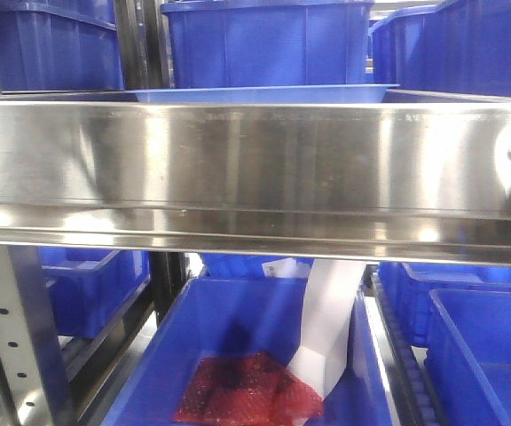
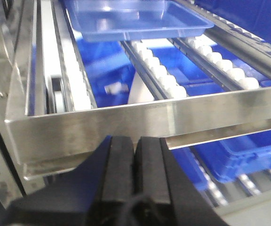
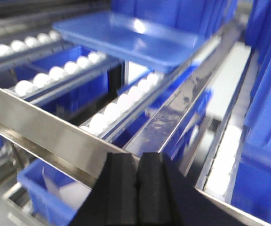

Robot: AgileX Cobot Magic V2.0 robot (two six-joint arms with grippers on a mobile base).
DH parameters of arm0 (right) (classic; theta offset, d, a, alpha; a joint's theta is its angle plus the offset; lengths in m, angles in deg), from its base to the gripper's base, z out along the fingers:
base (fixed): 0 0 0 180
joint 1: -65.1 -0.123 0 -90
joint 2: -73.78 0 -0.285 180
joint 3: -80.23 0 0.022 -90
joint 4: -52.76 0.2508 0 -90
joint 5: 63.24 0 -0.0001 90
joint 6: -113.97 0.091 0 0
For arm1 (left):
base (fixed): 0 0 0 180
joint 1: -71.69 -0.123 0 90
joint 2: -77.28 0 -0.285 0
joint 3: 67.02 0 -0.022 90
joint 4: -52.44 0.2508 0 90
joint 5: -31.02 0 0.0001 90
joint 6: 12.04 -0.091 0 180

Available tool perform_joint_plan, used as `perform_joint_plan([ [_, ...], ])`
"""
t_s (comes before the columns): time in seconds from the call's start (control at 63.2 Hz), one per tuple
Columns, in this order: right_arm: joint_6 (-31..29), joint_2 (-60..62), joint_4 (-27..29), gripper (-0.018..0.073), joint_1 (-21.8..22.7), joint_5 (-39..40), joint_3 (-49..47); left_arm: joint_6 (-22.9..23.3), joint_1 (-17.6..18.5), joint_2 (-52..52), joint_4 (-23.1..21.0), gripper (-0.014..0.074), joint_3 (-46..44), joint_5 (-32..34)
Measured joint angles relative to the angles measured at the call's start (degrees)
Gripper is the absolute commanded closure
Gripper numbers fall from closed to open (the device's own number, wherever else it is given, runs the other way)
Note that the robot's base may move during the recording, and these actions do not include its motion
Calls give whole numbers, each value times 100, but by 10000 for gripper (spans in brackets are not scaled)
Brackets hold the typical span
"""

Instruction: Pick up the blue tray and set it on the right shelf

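While both end effectors [image 2: 134, 165] [image 3: 139, 183] sit closed, blue tray [image 2: 135, 21] lies beyond, on rollers [image 2: 159, 73].

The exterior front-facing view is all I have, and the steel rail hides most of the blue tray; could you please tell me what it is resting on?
Observer: The blue tray lies on rows of white rollers of the upper shelf.
Operator: Thank you. Is either tool holding it?
Observer: No. The left tool is shut on nothing, short of the front rail.
Operator: And the right one?
Observer: The right tool is also shut on nothing, apart from the tray.
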Motion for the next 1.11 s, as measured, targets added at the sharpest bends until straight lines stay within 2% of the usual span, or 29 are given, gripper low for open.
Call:
perform_joint_plan([
  [0.095, -50, 497, 0, 535, 0, 222, 392, -227, 0, -355, 0, 645, 235, 316],
  [0.206, -74, 677, 0, 535, 0, 320, 561, -281, 0, -492, -43, 645, 278, 477],
  [0.775, -78, 683, 0, 535, 0, 354, 583, -303, -29, -536, -72, 645, 298, 513],
  [0.87, -78, 683, 0, 535, 0, 354, 583, -303, -431, -786, 58, 645, 355, 470],
  [1.107, -89, 683, 0, 535, 0, 354, 583, -303, -1966, -1933, 42, 645, 1408, 522],
])
